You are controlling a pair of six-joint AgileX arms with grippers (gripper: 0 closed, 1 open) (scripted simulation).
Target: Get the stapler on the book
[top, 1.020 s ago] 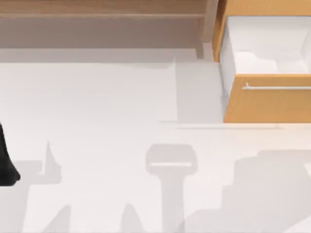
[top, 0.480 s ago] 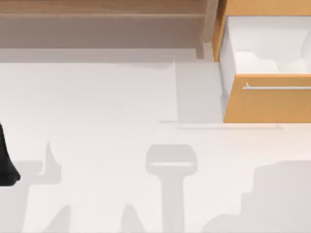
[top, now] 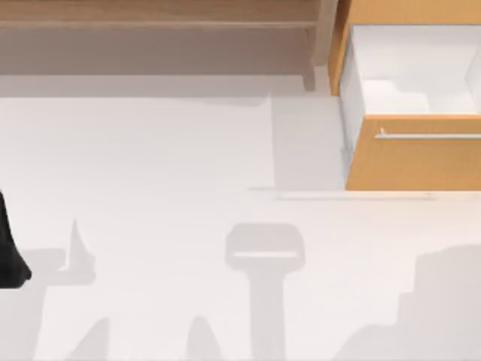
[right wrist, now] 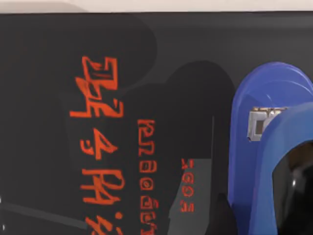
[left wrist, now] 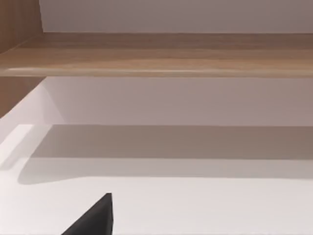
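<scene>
The stapler [right wrist: 271, 147], blue with a black inner part, sits very close in the right wrist view. My right gripper [right wrist: 264, 215] is shut on it. Right behind the stapler lies the book [right wrist: 98, 73], a black cover with orange lettering. The stapler's shadow falls across that cover, offset to one side. I cannot tell whether the stapler touches the book. My left arm [top: 9, 252] stays parked at the table's left edge.
An open wooden drawer [top: 413, 154] with a white inside and a metal handle stands at the back right. A wooden shelf [top: 158, 19] runs along the back. Arm shadows lie over the white table [top: 165, 165] near its front edge.
The large shadow at the table's front right has shrunk and slid toward the right edge. The left arm and the drawer have not moved.
</scene>
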